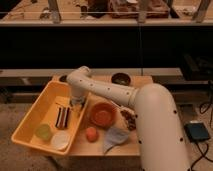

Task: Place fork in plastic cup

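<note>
My gripper (76, 104) hangs at the end of the white arm and points down into the right side of the yellow tray (31, 116). It is just above and right of the dark striped utensils (62, 117). The translucent light-green plastic cup (43, 131) stands upright in the tray's near corner, down and left of the gripper and apart from it. A white round cup (60, 141) stands beside it. The thin fork shows in the tray, just above the striped utensils and left of the gripper.
On the wooden table (137, 80) right of the tray are a red bowl (102, 114), an orange fruit (91, 134), a pale cloth (115, 138) and a snack bag (129, 119). A dark bowl (120, 78) stands at the back. A dark shelf runs behind the table.
</note>
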`<action>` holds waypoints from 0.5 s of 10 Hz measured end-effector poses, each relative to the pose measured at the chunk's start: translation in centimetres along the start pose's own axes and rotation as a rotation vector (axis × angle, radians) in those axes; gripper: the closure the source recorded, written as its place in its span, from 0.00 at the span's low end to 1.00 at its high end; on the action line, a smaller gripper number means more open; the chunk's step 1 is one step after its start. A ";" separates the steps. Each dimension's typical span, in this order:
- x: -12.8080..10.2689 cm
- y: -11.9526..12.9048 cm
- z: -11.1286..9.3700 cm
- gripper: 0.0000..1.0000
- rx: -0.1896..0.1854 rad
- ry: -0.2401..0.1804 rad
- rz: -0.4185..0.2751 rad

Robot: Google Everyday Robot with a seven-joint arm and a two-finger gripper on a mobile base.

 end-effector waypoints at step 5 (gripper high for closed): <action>-0.6 -0.5 1.0 0.59 0.005 0.013 0.015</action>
